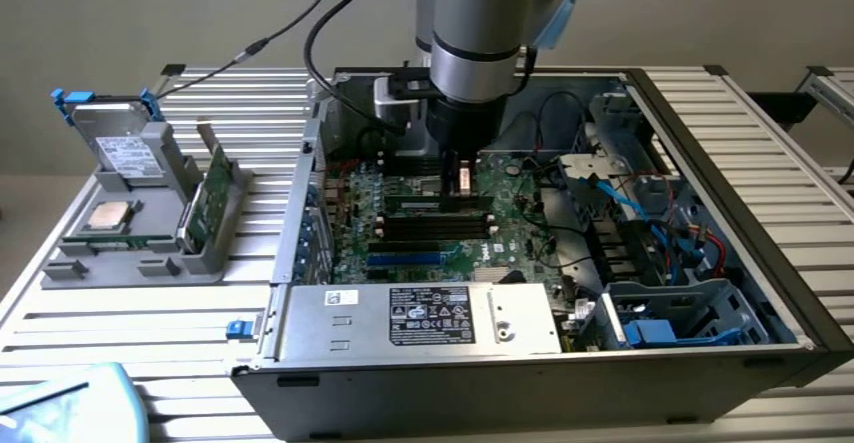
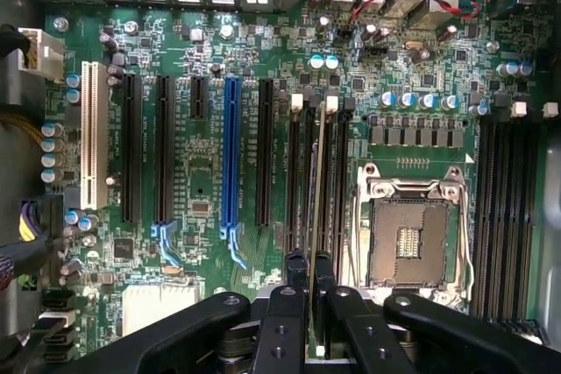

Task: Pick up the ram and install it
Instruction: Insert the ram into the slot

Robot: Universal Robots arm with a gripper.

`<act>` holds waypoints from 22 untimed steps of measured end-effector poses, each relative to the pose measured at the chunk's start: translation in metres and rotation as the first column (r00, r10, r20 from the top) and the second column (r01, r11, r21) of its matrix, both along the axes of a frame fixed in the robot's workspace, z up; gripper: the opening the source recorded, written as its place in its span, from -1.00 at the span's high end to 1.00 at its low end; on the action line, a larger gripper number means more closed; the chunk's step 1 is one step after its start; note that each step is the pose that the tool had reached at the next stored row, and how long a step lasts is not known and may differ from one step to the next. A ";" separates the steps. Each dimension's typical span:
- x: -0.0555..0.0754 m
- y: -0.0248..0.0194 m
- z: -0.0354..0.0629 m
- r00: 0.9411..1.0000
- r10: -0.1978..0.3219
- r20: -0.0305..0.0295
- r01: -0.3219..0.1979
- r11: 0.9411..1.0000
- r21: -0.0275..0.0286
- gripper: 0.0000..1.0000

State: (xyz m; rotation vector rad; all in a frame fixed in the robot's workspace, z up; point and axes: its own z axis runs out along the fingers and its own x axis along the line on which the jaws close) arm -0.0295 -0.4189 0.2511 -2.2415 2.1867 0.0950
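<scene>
Our gripper [image 2: 309, 260] is clamped on the ram [image 2: 316, 172], which stands edge-on over the black slots [image 2: 338, 190] beside the socket [image 2: 410, 238]. If the ram sits skewed to a slot, pressing may bend it, or it may slip in the jaws.

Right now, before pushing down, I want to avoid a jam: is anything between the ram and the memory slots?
Nothing visible does. The ram, clamped in the jaws, hangs edge-on directly over the black slots beside the empty processor socket. No cable or part crosses between them.
</scene>
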 end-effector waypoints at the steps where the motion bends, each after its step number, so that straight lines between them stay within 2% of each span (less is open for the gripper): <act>1: 0.000 0.0000 -0.0015 1.000 0.000 -0.002 0.000 1.000 0.000 0.72; 4: 0.000 0.0000 -0.0050 1.000 0.004 -0.008 -0.004 1.000 -0.002 0.72; 6: 0.000 0.0000 -0.0067 1.000 0.006 -0.010 -0.006 1.000 -0.008 0.72; 7: 0.000 0.0000 -0.0073 1.000 0.006 -0.011 -0.006 1.000 -0.015 0.72; 10: 0.000 0.0017 -0.0088 1.000 0.007 -0.012 -0.008 0.999 -0.046 0.72; 11: 0.000 0.0030 -0.0098 1.000 0.008 -0.012 -0.008 0.999 -0.051 0.72; 17: 0.000 0.0065 -0.0183 1.000 0.017 -0.011 -0.017 0.998 -0.053 0.72; 22: 0.000 0.0069 -0.0190 1.000 0.021 -0.011 -0.021 0.998 -0.053 0.72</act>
